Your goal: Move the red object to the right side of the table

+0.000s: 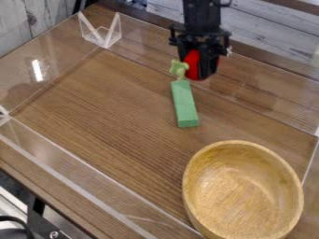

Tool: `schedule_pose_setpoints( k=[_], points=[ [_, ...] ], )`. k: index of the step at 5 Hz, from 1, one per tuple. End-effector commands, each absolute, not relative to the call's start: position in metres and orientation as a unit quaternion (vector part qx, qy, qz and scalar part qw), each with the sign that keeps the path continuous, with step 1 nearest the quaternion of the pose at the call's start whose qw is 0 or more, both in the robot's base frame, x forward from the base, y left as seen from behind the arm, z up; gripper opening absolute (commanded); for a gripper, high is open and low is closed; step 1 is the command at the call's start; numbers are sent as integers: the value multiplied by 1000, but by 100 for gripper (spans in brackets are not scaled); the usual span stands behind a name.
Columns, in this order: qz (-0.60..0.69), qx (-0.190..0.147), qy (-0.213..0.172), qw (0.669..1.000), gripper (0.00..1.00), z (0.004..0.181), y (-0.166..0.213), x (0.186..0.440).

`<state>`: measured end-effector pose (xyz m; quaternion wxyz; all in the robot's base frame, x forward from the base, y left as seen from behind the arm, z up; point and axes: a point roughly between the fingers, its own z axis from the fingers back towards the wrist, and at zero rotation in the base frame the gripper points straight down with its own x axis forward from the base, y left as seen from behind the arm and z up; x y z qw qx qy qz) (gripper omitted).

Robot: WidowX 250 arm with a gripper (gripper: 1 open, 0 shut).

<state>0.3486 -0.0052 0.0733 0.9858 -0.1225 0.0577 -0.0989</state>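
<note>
The red object (pixel 199 64), a small strawberry-like toy with a green leafy stem sticking out to its left, hangs just above the table (pixel 100 121). My gripper (pixel 200 63) points down from the top of the view and is shut on it, black fingers on either side. It hovers over the far end of the green block, right of the table's middle.
A flat green rectangular block (pixel 185 103) lies in the middle of the table. A round light-wooden bowl (pixel 243 189) sits at the near right. Low clear acrylic walls (pixel 100 30) border the tabletop.
</note>
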Motion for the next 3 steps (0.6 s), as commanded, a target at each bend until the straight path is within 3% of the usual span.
schedule_pose_setpoints(
  k=[1, 3],
  points=[
    [-115, -114, 39, 986, 0, 78, -17, 352],
    [-121, -103, 53, 986, 0, 52, -36, 350]
  ],
)
